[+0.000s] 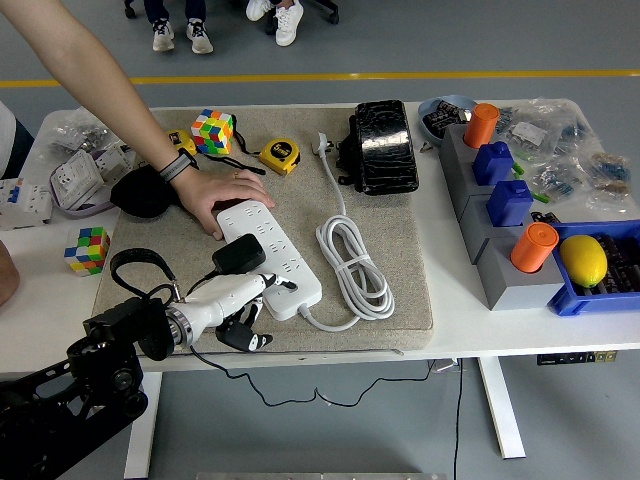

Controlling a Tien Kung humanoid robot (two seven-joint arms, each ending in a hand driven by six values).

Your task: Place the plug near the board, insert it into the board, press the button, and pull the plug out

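Note:
A white power strip (278, 248) lies on the grey mat (400, 270), its white cable coiled (355, 268) to the right. My left hand (236, 297) comes in from the lower left and is nearly shut but empty beside the black plug (238, 257), which sits at the strip's near left edge; I cannot tell whether its pins are in a socket. The plug's black cord (300, 385) hangs below the table's front edge. A person's hand (215, 195) rests on the strip's far end and holds it down. My right arm is out of view.
A black case (382, 145), a yellow tape measure (280, 155) and a Rubik's cube (213, 131) lie at the back of the mat. Another cube (86, 249) is at the left. Grey blocks with orange and blue pieces (505, 215) and a blue bin with a lemon (585, 260) stand on the right.

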